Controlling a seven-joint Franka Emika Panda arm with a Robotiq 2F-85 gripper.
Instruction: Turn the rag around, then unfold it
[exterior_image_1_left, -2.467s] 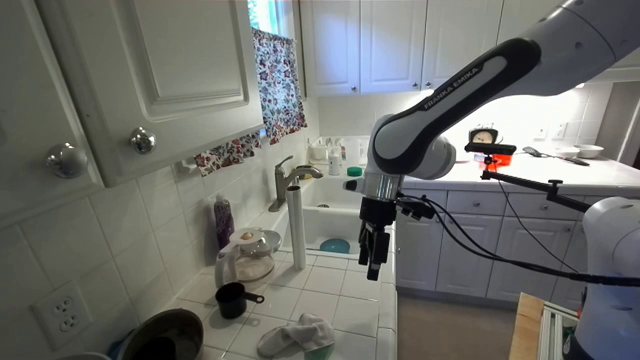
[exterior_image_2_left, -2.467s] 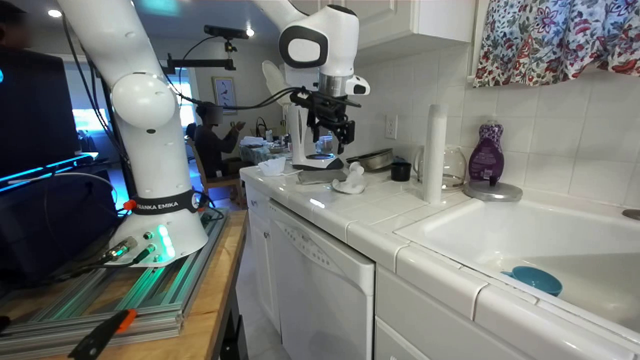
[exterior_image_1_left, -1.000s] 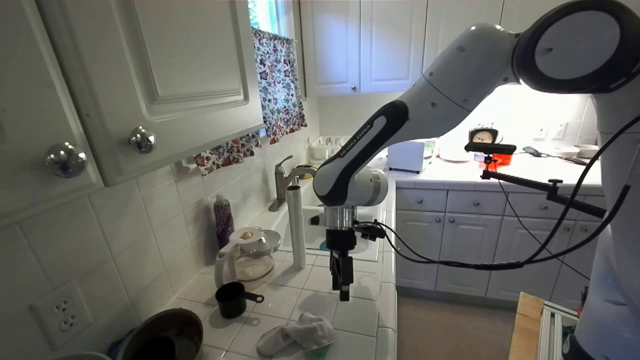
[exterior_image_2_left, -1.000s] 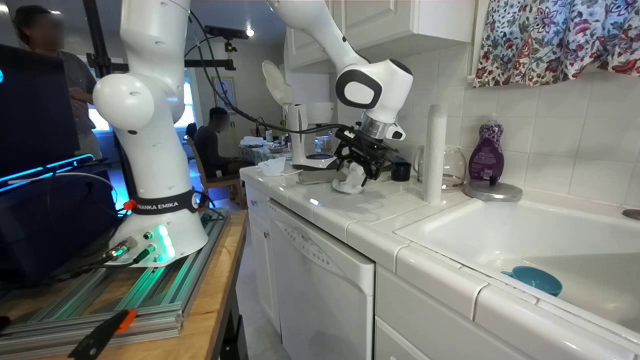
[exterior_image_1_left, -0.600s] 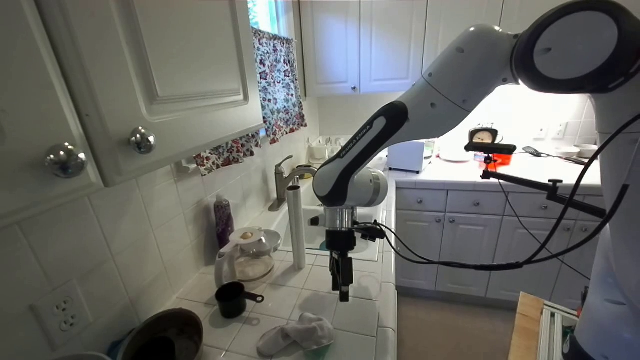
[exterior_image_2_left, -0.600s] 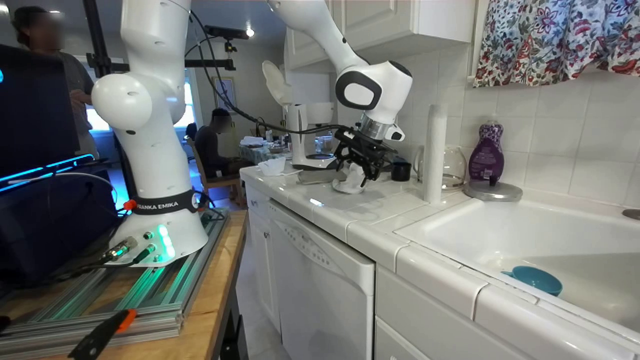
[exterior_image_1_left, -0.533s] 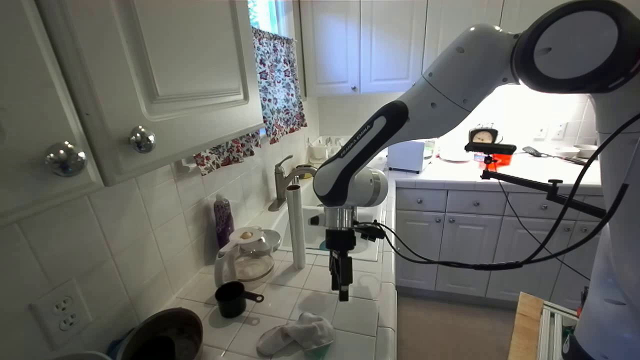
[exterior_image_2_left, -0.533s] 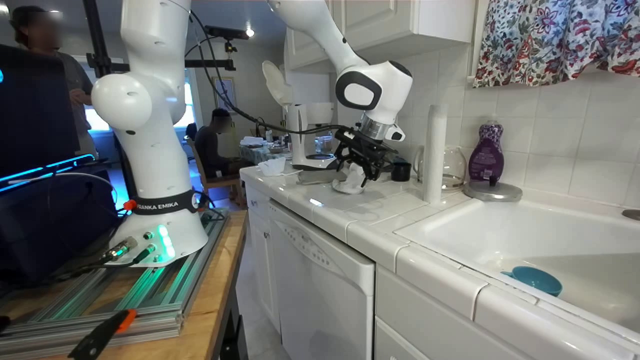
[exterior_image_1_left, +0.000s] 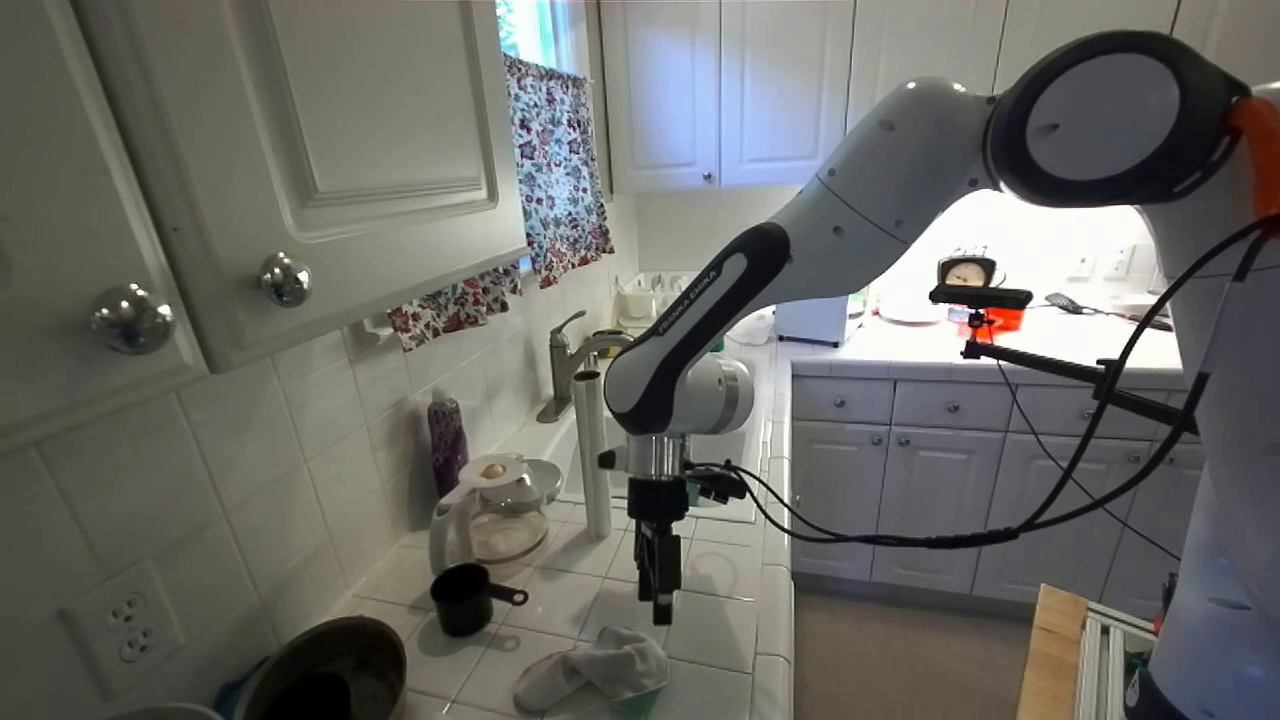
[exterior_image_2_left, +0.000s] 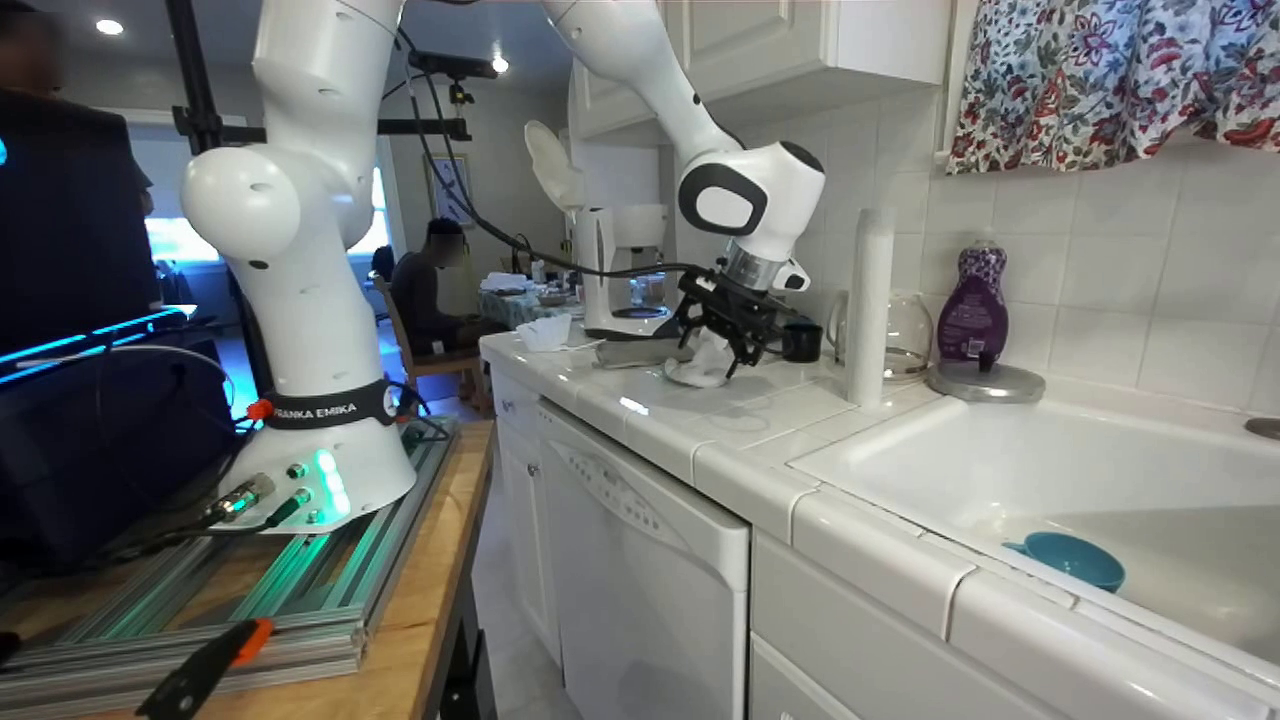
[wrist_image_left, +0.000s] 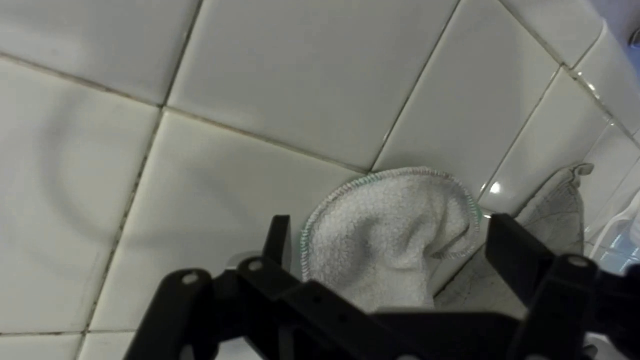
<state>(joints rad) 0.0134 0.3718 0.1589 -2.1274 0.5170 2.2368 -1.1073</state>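
In an exterior view the arched arm (exterior_image_1_left: 850, 220) points its wide-spread pincer (exterior_image_1_left: 653, 603) down, the rag (exterior_image_1_left: 617, 663) at its seven o'clock.

In an exterior view, from the gripper (exterior_image_1_left: 654, 599), the mug (exterior_image_1_left: 462, 605) stands at nine o'clock, the carafe (exterior_image_1_left: 508, 530) at ten, the tube (exterior_image_1_left: 593, 460) at eleven; bare tiles (exterior_image_1_left: 715, 632) leave room at four. In the wrist view, tiles lie open from nine round to one o'clock of the rag (wrist_image_left: 392, 237); a grey cloth (wrist_image_left: 557, 220) blocks three.
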